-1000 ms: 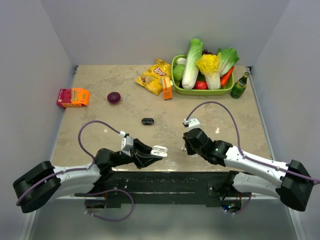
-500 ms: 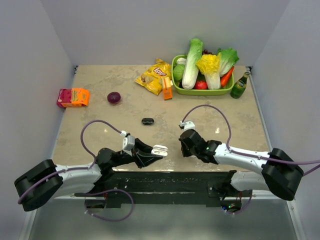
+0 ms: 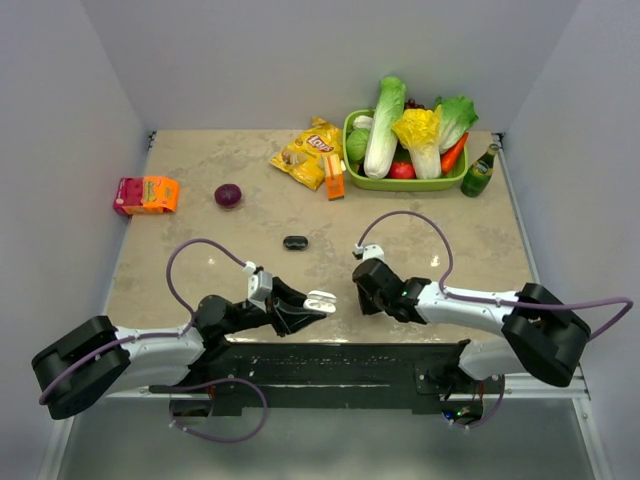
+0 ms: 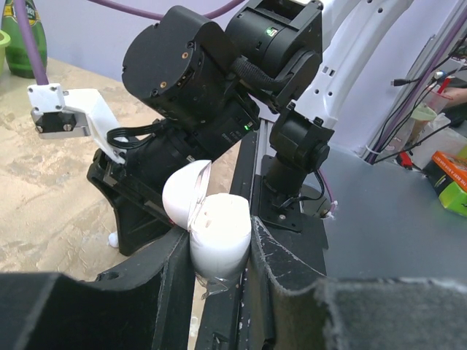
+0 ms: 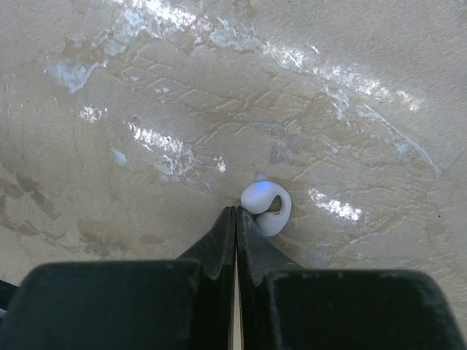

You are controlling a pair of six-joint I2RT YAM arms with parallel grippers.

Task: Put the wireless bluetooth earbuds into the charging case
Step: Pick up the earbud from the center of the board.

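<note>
Over the last second my right gripper (image 3: 364, 292) came down to the earbud on the table and snapped fully shut. Its wrist view showed the fingertips (image 5: 228, 222) pressed together with nothing between them. A white earbud (image 5: 267, 207) lay on the table (image 3: 450, 230) right against the tips, not gripped. I judged the grab a miss, so that bud would need another try.

My left gripper (image 3: 305, 308) held the case by its lower half, lid hinged open, raised off the table. The bud lay just right of the case, under the right gripper. I saw no other buds.

Beyond the case sat a black case (image 3: 295, 242). Far beyond were a chips bag (image 3: 310, 152), a purple onion (image 3: 228, 195) and a vegetable basket (image 3: 352, 160), none of them in the way.
</note>
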